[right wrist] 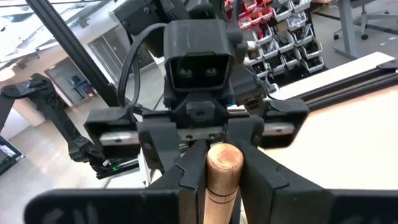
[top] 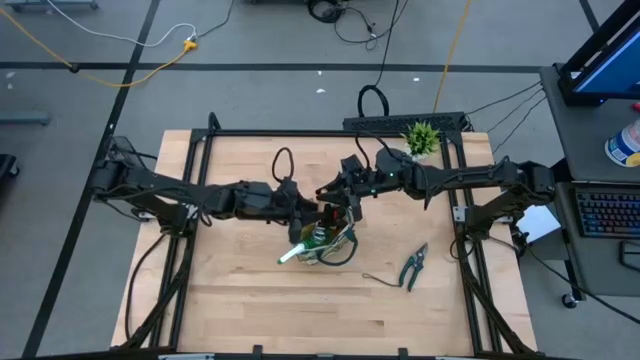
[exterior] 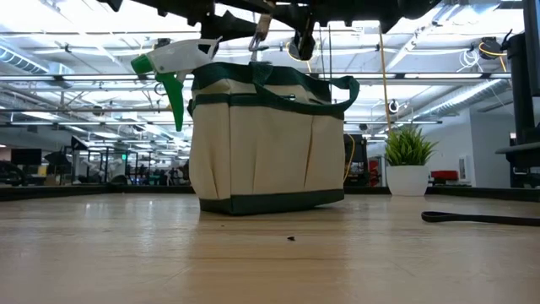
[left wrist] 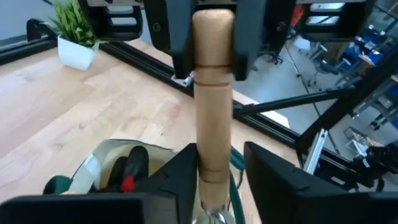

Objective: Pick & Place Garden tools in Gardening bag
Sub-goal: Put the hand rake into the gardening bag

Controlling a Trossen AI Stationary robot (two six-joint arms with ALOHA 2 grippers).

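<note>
**Both arms meeting on a wooden handle over the bag**

The two arms are reaching in from the left and right edges of the high view and meeting at centre frame, right above the bag (top: 330,240). A wooden-handled tool (left wrist: 213,93) is standing upright between them. In the left wrist view the left gripper (left wrist: 222,171) is sitting around the lower handle with its fingers parted: one finger (left wrist: 180,174) is lying against the wood and the other is standing clear of it. In the right wrist view the right gripper (right wrist: 222,180) is closing its fingers (right wrist: 189,177) narrowly on both sides of the handle's rounded top, holding it.

The bag is standing upright at the middle of the desk (top: 240,300), and in the low view it is filling centre frame. The spray bottle (exterior: 173,63) is poking out of its upper left corner, nozzle pointing left. A red-and-black item (left wrist: 129,171) is lying inside the bag.

The shears (top: 413,266) are lying on the desk at lower right of the high view, well apart from the bag. The plant (top: 421,138) is standing at the upper right corner of the desk.
</note>
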